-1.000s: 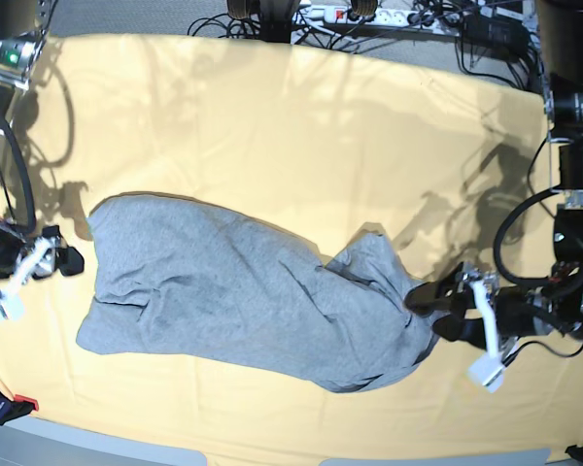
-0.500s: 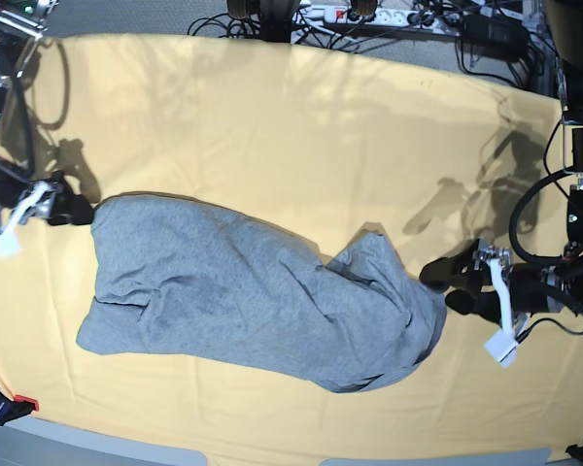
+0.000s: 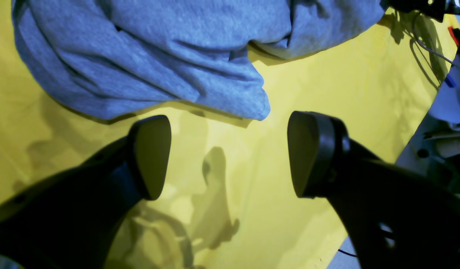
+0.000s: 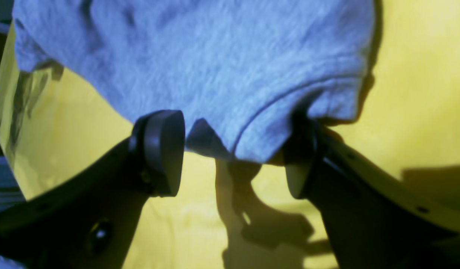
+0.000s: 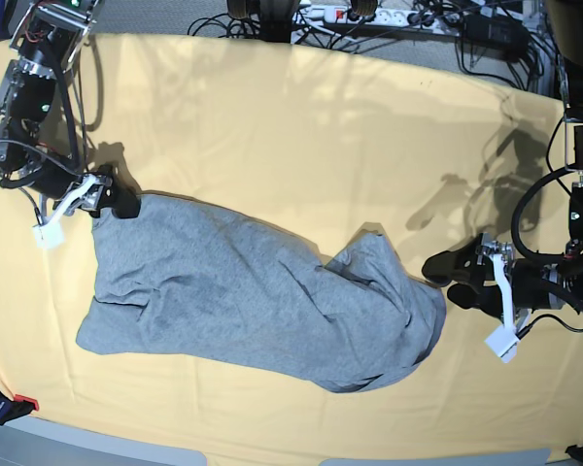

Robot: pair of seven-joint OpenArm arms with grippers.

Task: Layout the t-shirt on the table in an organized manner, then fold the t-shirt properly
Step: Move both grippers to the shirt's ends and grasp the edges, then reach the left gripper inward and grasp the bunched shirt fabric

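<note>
Our heather-grey cotton t-shirt (image 5: 253, 301) lies bunched lengthwise on the yellow cloth-covered desk (image 5: 301, 126). Left gripper (image 3: 226, 153) is spread empty just beside one end; right gripper (image 4: 233, 153), also spread, straddles the other edge. Closing may pinch several layers, dragging the bunch.

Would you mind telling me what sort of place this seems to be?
Probably a robotics lab or test bench: a cloth-covered table flanked by two robot arms, a power strip with tangled cables behind it, and a grey t-shirt laid out as the work piece.
</note>
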